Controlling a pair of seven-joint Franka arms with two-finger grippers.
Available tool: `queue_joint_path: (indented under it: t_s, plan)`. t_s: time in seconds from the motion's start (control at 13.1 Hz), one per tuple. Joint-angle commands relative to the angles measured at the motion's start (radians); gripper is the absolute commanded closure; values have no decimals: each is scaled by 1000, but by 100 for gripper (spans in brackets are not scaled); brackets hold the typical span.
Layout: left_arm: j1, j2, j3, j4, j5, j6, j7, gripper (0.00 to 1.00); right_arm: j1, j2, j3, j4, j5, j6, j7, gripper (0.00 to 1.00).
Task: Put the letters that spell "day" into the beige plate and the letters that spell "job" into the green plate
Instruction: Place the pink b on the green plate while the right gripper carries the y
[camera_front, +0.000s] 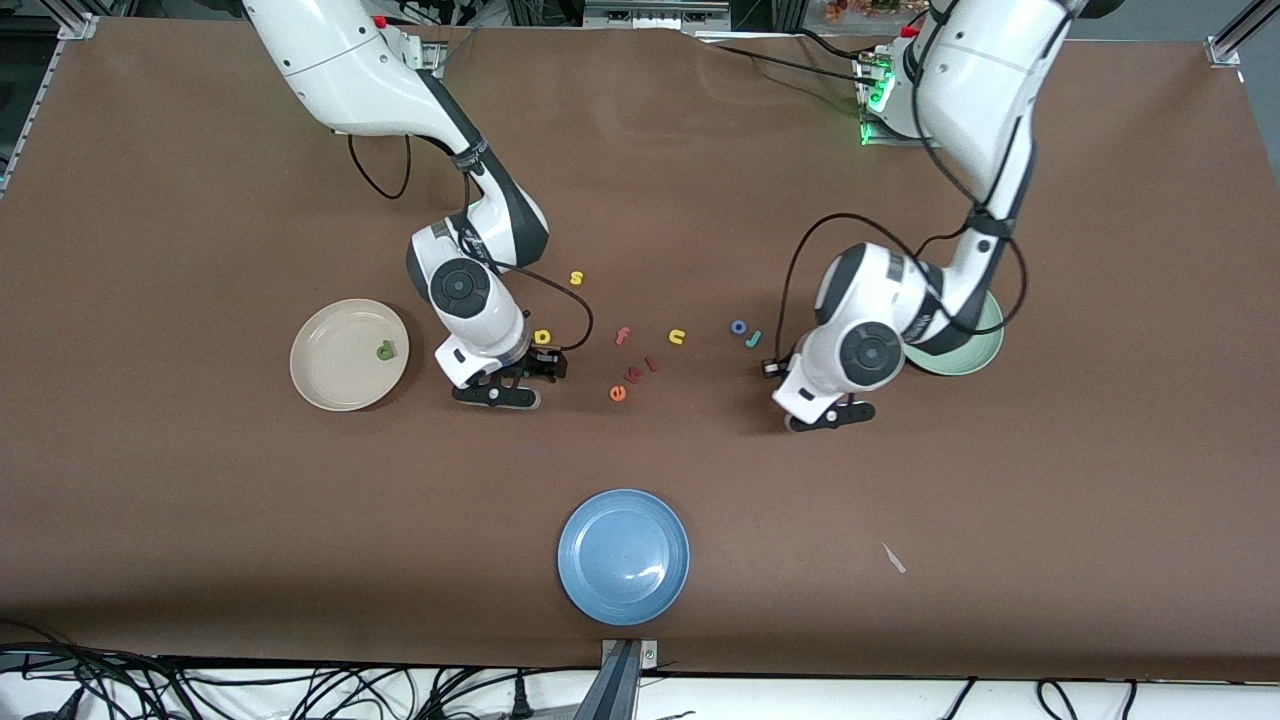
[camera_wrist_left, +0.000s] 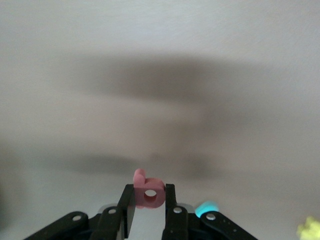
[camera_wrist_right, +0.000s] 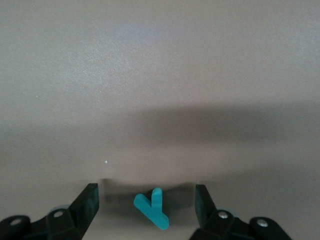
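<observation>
Green d (camera_front: 386, 350) in beige plate (camera_front: 330, 385), left claw (camera_wrist_left: 150, 212) pinching pink b (camera_wrist_left: 149, 192) — right claw (camera_wrist_right: 146, 207) open around teal y (camera_wrist_right: 152, 207).

My left pincer's black fingers (camera_wrist_left: 170, 200) look like matt hard plastic, and the pink b (camera_wrist_left: 148, 192) they pinch seems soft, matt foam, as does the teal y (camera_wrist_right: 152, 206) lying between my right pincer's fingers (camera_wrist_right: 89, 200). The brown table cover (camera_front: 200, 520) looks finely grained and dull. At six o'clock on it, the blue plate (camera_front: 623, 556) shows a smooth, faintly glossy face, while the beige plate (camera_front: 349, 354) at nine o'clock looks matt and speckled.
</observation>
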Motion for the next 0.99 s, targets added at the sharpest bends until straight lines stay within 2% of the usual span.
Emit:
queue_joint_path:
  t_s: [0.0,0.23,0.3,0.46,0.61,0.76,0.91]
  plan:
    - [112,-123,-5,-31,58,-184,153,100,8,-9,-7,-34,5,35,10,35]
    - [217,-155,-7,-44,165,-291,311,100,8,-10,-7,-42,5,35,10,58]
    - [258,-158,-5,-47,168,-310,373,100,8,-13,-7,-48,5,35,10,64]
    - [330,-155,-7,-100,282,-325,482,100,8,-23,-7,-59,5,35,10,74]
    - [416,-146,-7,-123,295,-297,569,100,7,-39,-7,-66,5,27,4,77]
    - [455,-147,-7,-219,300,-150,602,100,-8,-78,-7,-68,5,4,-33,77]
    - [470,-146,-7,-295,300,-32,602,100,-70,-140,-7,-66,5,-115,-123,77]
